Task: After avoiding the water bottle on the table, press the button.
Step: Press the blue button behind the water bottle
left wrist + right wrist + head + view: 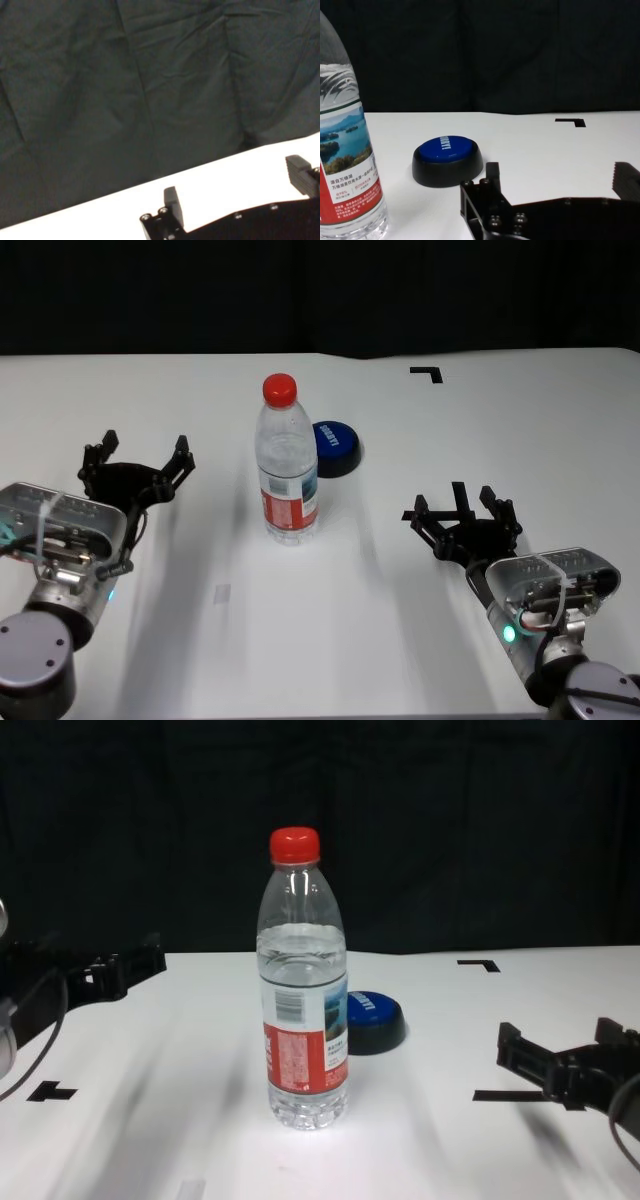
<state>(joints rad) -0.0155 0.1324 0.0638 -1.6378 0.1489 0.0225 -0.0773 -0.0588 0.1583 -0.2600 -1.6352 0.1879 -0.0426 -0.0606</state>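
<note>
Carefully swing your spread, empty right gripper (462, 512) around the tall, tippy bottle (287, 462) mid-tabletop, then press the stiff low button (336, 447) just behind it squarely on top; left gripper (137, 466) idles open.

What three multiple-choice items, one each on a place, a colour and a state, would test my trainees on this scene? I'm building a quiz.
1. Where is the button relative to the water bottle?
A. In front of it, nearer the robot
B. Behind it, toward the robot's right
C. On top of it

2. What colour is the bottle's cap?
A. Red
B. Blue
C. White

3. How do the right gripper jaws stand?
A. Shut on the bottle
B. Shut on the button
C. Open, holding nothing

Answers: 1 B, the head view shows the button past the bottle; 2 A, the cap is red; 3 C, its jaws are spread over the bare table.
</note>
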